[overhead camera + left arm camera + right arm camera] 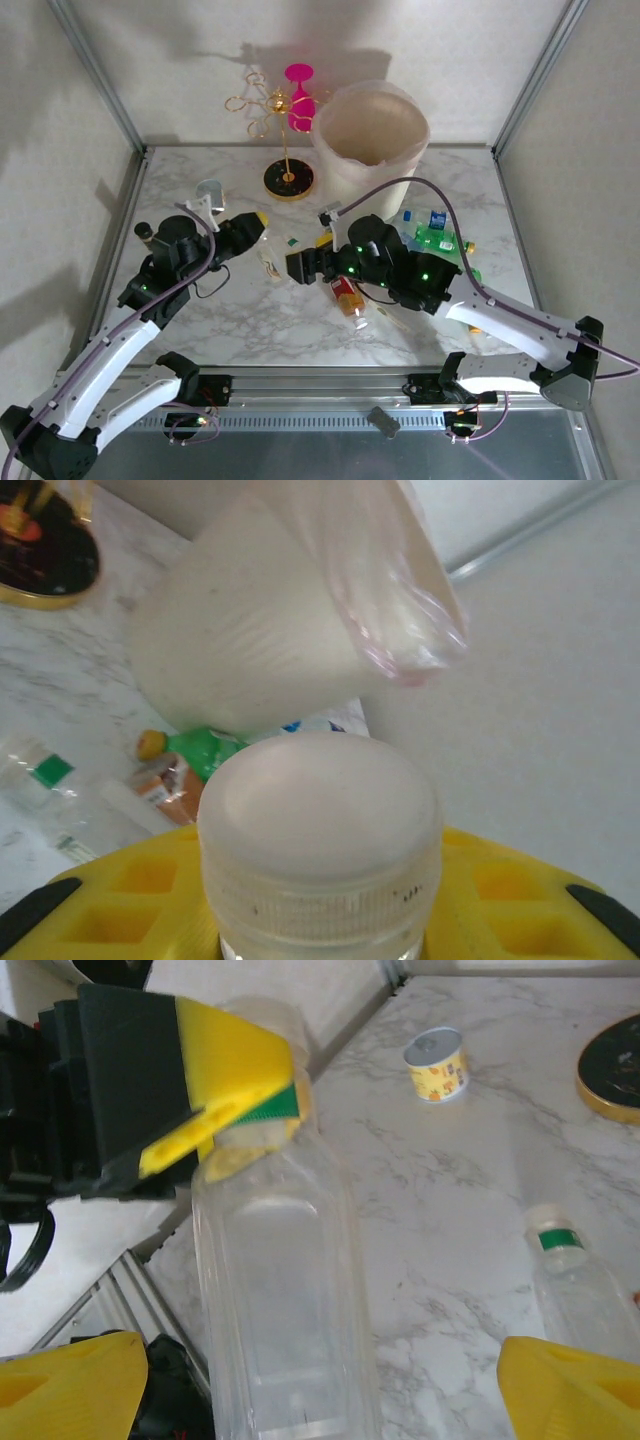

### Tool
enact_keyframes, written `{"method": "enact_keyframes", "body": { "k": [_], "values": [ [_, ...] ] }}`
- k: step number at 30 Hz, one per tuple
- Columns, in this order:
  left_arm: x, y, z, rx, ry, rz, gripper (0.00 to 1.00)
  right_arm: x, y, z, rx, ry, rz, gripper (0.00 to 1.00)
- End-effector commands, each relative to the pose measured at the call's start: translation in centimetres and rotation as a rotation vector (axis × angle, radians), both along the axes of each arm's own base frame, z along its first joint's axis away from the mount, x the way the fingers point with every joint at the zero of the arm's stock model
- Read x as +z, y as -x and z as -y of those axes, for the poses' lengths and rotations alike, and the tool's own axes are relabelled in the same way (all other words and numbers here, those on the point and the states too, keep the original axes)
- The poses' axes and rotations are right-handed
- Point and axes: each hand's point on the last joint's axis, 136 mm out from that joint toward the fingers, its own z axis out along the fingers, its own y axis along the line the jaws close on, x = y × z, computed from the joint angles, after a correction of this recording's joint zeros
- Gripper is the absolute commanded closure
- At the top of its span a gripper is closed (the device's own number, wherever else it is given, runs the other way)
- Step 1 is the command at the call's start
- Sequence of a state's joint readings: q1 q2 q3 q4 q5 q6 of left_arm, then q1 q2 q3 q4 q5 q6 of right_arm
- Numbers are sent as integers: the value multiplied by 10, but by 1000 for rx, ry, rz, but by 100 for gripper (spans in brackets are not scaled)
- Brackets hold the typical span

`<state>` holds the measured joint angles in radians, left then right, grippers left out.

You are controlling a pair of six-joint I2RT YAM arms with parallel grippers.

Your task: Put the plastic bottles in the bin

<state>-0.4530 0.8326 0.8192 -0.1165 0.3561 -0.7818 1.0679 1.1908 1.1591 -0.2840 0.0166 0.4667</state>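
Your left hand point(247, 229) clamps a clear white-capped plastic bottle point(280, 1300); right hand point(320, 1380) gapes. Green plastic bottles point(435, 238) lie outside the translucent whitish bin point(400, 165), unbinned.

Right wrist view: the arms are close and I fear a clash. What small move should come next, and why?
Probably ease the right gripper in around the clear bottle and close on it. Its fingers stand wide open either side of the body, while the left gripper is shut on the neck under the white cap. That would let the left gripper let go and the right arm carry it to the bin.
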Motion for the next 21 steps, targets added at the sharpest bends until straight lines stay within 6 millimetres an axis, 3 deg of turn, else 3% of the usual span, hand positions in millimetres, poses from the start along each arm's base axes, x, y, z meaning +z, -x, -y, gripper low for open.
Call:
{"method": "enact_keyframes", "body": {
  "k": [1,9,15,21],
  "values": [
    [29,8,19,-84,25,89,76,13,3,-12,47,-3,23,7],
    [35,13,30,-118,12,106,77,-8,4,-30,92,59,-15,7],
    [31,15,35,-132,6,106,76,-26,-2,-30,66,106,-26,17],
    [26,16,39,-146,7,98,76,-28,-1,-31,69,101,-23,31]
  ]
}}
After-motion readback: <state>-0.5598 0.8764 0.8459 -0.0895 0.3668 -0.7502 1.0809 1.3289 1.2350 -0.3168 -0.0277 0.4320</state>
